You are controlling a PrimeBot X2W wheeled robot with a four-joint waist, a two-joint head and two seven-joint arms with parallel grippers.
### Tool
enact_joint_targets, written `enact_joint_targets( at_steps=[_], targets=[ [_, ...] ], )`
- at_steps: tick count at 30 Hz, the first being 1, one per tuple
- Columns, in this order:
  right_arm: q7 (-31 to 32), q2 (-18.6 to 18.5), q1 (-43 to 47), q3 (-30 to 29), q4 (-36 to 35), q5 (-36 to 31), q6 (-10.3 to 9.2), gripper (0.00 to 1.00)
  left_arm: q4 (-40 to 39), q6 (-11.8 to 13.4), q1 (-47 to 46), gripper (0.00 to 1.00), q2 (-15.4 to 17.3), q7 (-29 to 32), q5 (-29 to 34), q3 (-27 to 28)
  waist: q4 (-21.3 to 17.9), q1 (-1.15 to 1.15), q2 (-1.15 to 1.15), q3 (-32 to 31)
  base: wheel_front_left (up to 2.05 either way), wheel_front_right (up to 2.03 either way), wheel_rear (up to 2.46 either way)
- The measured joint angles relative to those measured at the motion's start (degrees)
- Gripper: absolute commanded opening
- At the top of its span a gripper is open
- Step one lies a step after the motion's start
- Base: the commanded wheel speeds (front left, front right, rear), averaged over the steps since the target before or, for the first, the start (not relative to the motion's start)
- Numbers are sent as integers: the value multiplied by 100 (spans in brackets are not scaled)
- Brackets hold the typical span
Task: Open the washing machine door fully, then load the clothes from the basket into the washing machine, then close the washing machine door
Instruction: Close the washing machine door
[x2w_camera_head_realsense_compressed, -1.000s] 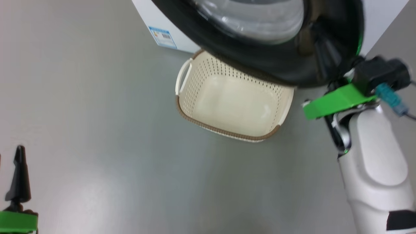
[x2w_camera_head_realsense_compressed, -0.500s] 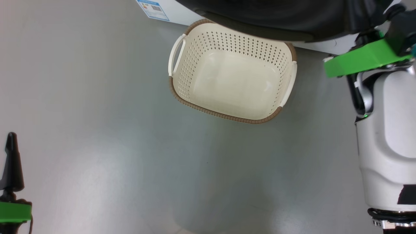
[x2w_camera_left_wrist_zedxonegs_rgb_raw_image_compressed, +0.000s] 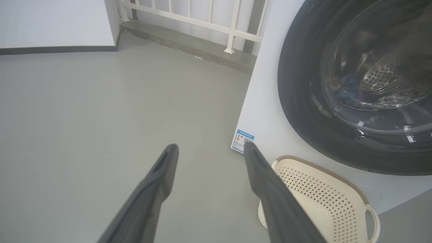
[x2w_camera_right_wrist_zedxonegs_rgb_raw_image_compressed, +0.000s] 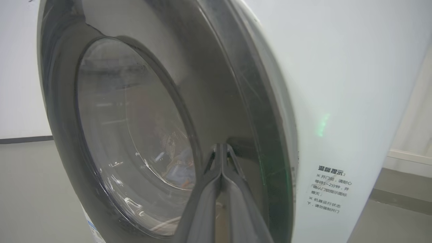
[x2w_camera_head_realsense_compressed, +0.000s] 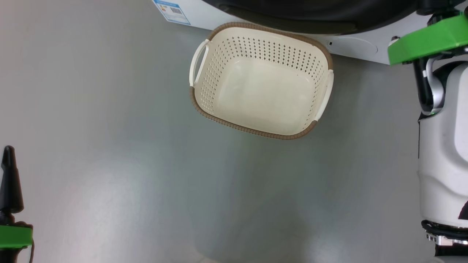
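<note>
"Looking down from the head, where is the small cream-white perforated plastic basket [x2w_camera_head_realsense_compressed: 204, 102] with the brown woven-look rim?"

"On the grey floor [x2w_camera_head_realsense_compressed: 109, 146], its far edge close against the big white front-loading washing machine [x2w_camera_head_realsense_compressed: 351, 45], near the blue label sticker [x2w_camera_head_realsense_compressed: 172, 10]. Its pale bottom is bare."

"And the large round washing machine door [x2w_camera_left_wrist_zedxonegs_rgb_raw_image_compressed: 297, 101], black-rimmed with a clear glass bowl?"

"It looks flush in the machine's front. Through the glass, light blue clothes [x2w_camera_right_wrist_zedxonegs_rgb_raw_image_compressed: 180, 170] with orange-brown print lie low in the drum [x2w_camera_left_wrist_zedxonegs_rgb_raw_image_compressed: 388, 76]."

"The right claw [x2w_camera_right_wrist_zedxonegs_rgb_raw_image_compressed: 221, 145]?"

"Closed, two dark fingers [x2w_camera_right_wrist_zedxonegs_rgb_raw_image_compressed: 206, 189] pressed together with nothing between them, tips pointing at the door's glossy black rim [x2w_camera_right_wrist_zedxonegs_rgb_raw_image_compressed: 236, 101]. Whether they touch it I cannot tell. A white sticker of printed text [x2w_camera_right_wrist_zedxonegs_rgb_raw_image_compressed: 329, 192] is just beside."

"The left claw [x2w_camera_left_wrist_zedxonegs_rgb_raw_image_compressed: 211, 145]?"

"Spread wide, holding nothing, above bare floor, well apart from the basket; a white railing [x2w_camera_left_wrist_zedxonegs_rgb_raw_image_compressed: 232, 33] shows beyond it. In the head view one dark finger of it rises at the lower left."
</note>
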Motion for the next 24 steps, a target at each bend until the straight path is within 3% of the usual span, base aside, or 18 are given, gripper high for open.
enact_joint_targets(
  at_steps=[24],
  targets=[
    [606, 38, -822, -592, 655, -506, 41, 0, 25, 0, -143, 100, 18, 0, -118, -35, 195, 1, 0, 211, 0, 0, 0]
  ],
)
